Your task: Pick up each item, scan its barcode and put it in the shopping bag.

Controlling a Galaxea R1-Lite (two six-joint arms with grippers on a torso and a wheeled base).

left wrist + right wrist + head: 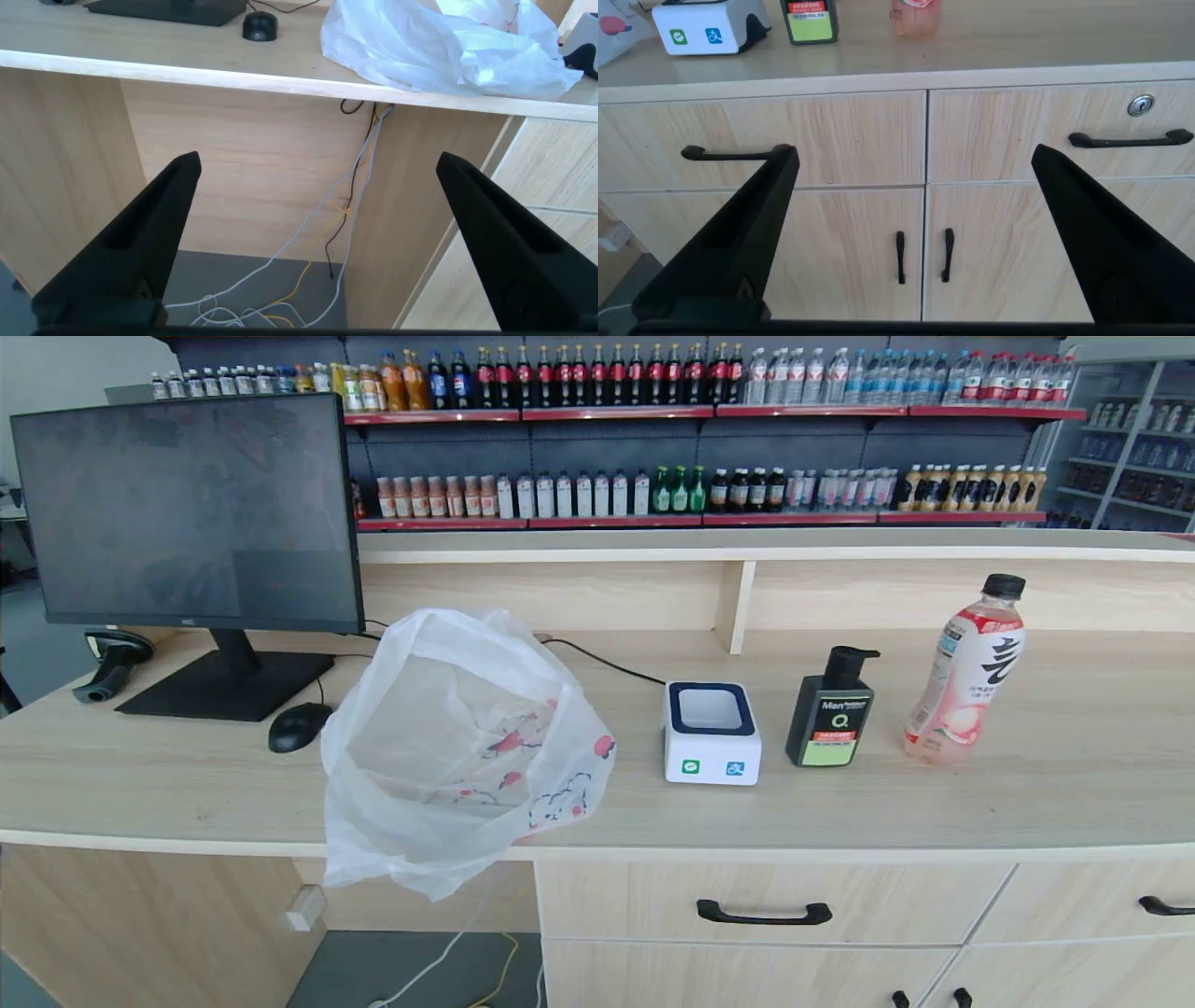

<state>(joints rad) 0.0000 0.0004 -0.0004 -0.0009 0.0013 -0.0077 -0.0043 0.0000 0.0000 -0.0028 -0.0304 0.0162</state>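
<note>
A dark pump bottle (830, 711) with a green label and a pink drink bottle (966, 674) with a black cap stand upright on the wooden counter (840, 803), right of the white barcode scanner box (710, 732). The open translucent shopping bag (462, 747) slumps over the counter's front edge, left of the scanner. My left gripper (318, 201) is open, held below counter level facing the panel under the bag (448, 47). My right gripper (915, 201) is open too, low before the cabinet doors, with the scanner (702, 26), pump bottle (811, 21) and drink bottle (917, 17) above.
A monitor (191, 513), black mouse (299, 726) and handheld scanner (110, 667) occupy the counter's left. A raised wooden ledge (775, 555) runs behind. Drawers with black handles (764, 915) sit below. Cables (346, 215) hang under the counter.
</note>
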